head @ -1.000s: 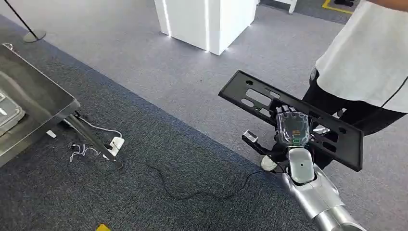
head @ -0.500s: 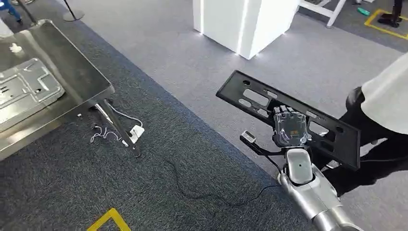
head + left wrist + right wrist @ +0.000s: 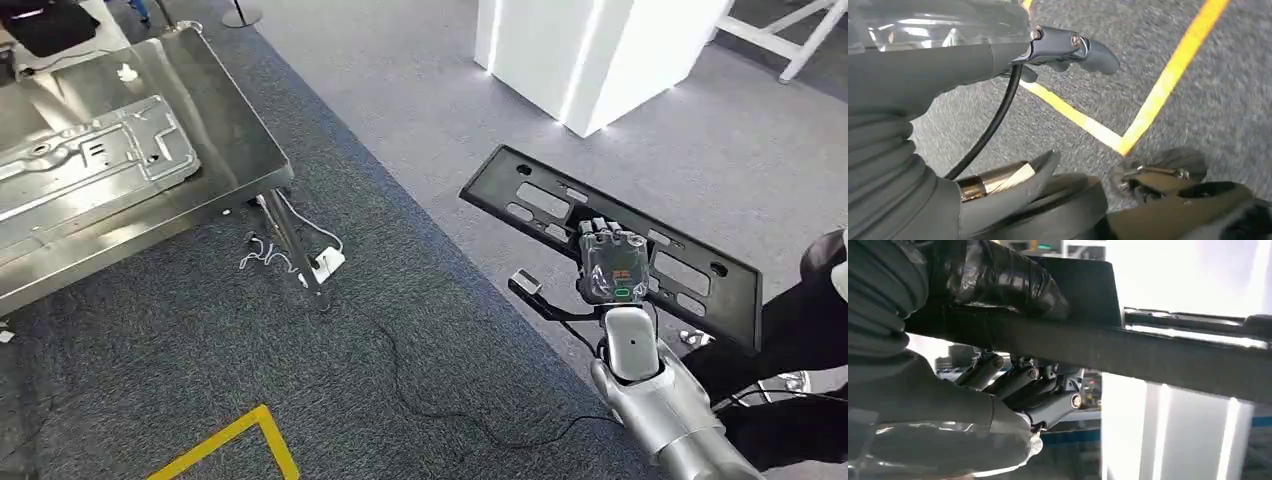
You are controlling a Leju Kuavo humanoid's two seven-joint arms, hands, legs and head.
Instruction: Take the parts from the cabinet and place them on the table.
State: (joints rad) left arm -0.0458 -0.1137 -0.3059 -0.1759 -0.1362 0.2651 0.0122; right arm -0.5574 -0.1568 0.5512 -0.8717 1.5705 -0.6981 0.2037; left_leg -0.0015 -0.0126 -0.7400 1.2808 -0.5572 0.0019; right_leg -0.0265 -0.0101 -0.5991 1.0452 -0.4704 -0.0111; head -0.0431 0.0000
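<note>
My right hand (image 3: 612,265) grips a long black panel (image 3: 540,205) with several cut-outs and holds it level above the carpet, right of centre in the head view. In the right wrist view the dark thumb lies over the panel (image 3: 1173,357) and the fingers (image 3: 1048,390) curl under its edge. The steel table (image 3: 240,130) stands at the upper left, well apart from the panel, with a silver stamped metal part (image 3: 90,160) lying on it. My left hand (image 3: 923,75) hangs over the floor, fingers (image 3: 1093,50) apart from the thumb, holding nothing.
A white lit pillar (image 3: 600,50) stands at the back. A black cable (image 3: 430,400) and a white power strip (image 3: 325,265) lie on the dark carpet near the table leg (image 3: 290,240). Yellow floor tape (image 3: 230,440) marks the near floor. A person's dark legs (image 3: 810,330) stand at the right.
The camera has turned: the table and its silver part have slid further into view, and the person has slipped towards the right edge. My right hand keeps its hold on the black panel.
</note>
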